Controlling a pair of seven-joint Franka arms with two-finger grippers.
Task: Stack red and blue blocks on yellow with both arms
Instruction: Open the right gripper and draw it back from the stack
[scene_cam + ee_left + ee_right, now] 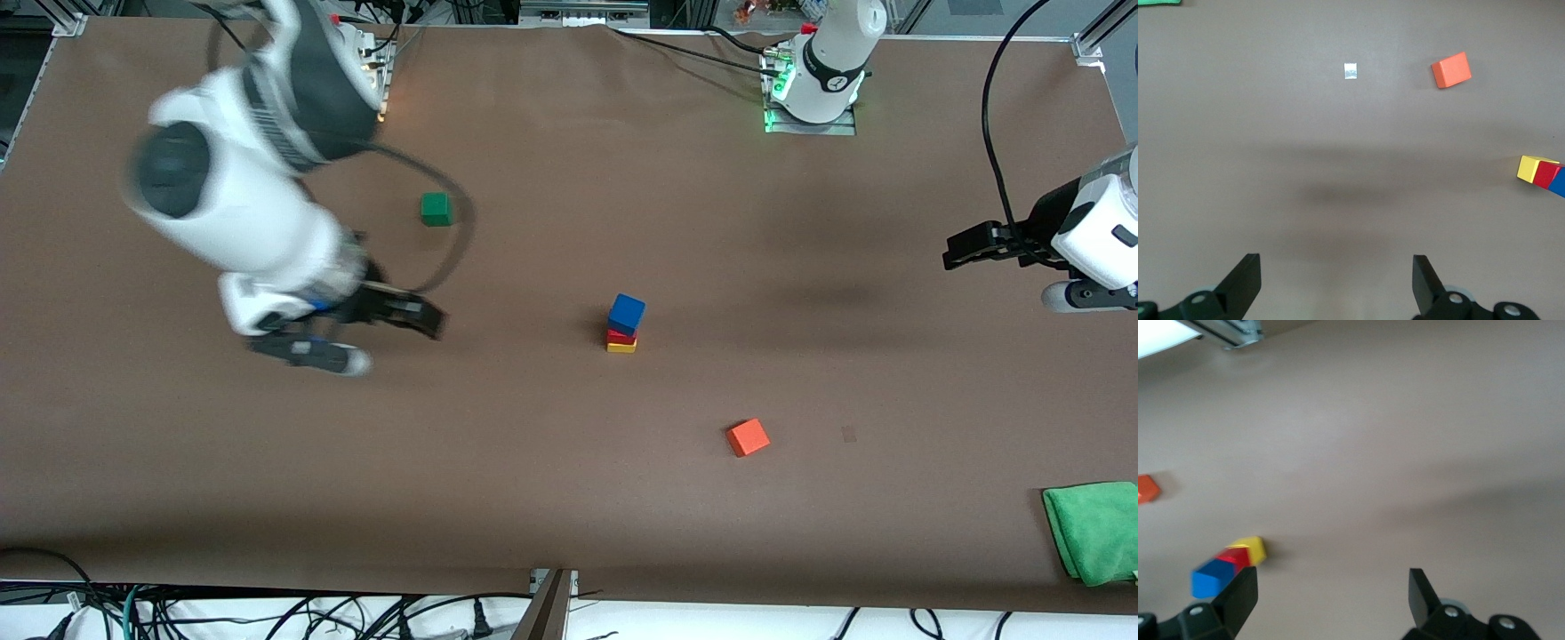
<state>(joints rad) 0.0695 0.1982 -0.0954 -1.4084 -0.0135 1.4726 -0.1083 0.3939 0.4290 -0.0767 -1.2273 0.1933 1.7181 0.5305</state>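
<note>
From my station I see a flat brown matte table cover (pixel 569 498) with three plain, hard-edged cubes standing as one tower near its middle: the yellow cube (pixel 621 347) sits on the cover, the red cube (pixel 621 336) rests on it, and the blue cube (pixel 627 314) tops the pile, turned slightly askew from the two under it. A dark green cube (pixel 436 209) stands alone farther from the front camera, toward the right arm's end, and an orange cube (pixel 748 437) lies nearer the front camera than the tower, toward the left arm's end. A soft, folded green cloth (pixel 1093 531) lies at the table's edge on the left arm's end. A small pale square mark (pixel 1350 70) shows on the cover near the orange cube. My right gripper (pixel 391 324) hangs over bare cover toward the right arm's end, well apart from the tower, its arm bent low and blurred; in the right wrist view its black fingers (pixel 1241 593) are spread wide with nothing between them. My left gripper (pixel 973 246) hangs over the left arm's end of the table, pointing almost straight down, and its wedge-shaped fingers (pixel 1245 277) likewise stand wide apart and empty. I can read no writing or labels anywhere.
</note>
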